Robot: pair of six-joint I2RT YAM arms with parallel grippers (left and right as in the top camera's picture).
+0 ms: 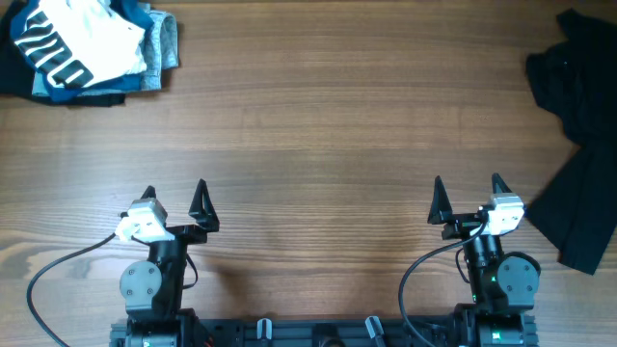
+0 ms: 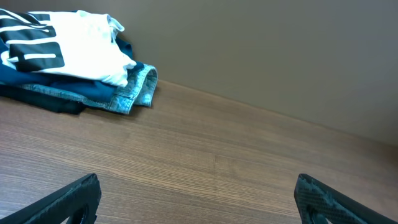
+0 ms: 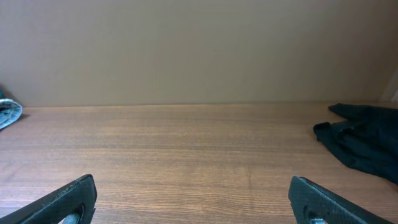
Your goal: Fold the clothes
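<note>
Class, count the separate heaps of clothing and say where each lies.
2. One pile, topped by a white T-shirt, at the far left corner; one black garment at the right edge, partly out of frame. More may hide underneath.

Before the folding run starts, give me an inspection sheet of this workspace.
Surface: wood-grain table, no spills seen.
Job's things: white T-shirt with black lettering lies on top of blue and grey garments in the far left corner; black garment lies crumpled at the right edge.
Clutter: nothing seen.
Grippers: left gripper and right gripper are both open and empty, at the near edge.
Cables: a black cable loops beside each arm base, apart from the clothes.
Surroundings: plain wall behind the table.
</note>
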